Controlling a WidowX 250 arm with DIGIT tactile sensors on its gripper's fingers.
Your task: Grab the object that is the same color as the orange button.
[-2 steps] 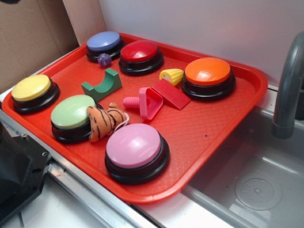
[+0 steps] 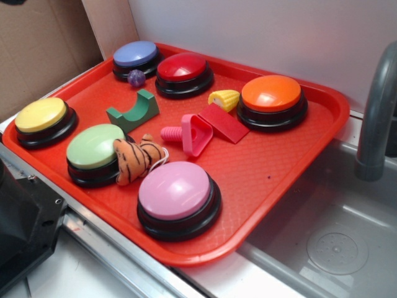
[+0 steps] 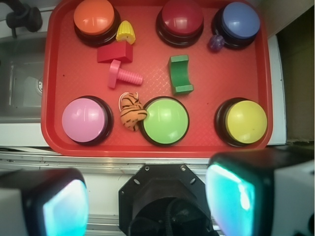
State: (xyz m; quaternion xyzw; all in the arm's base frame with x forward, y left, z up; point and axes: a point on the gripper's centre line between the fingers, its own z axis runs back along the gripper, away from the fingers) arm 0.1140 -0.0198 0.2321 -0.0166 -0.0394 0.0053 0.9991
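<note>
Plush tiger, a small soft toy in orange with black stripes and whitish patches, lies on the red plastic tray, resting against the rim of the green-domed push button and just beside the pink-domed push button. Its colour matches the large orange-domed push button on a black base at the far side of the tray, well apart from it. The yellow corn-shaped toy beside that button is not the target.

Gripper: released, fingers spread wide, holding nothing. In the wrist view it sits high above the near edge of the tray, with the tiger ahead of it.

Step in hand, by judgement: approach not yet begun. The next move calls for travelling forward over the tiger, descending with the fingers straddling the body, and avoiding the two adjacent button domes before closing.
</note>
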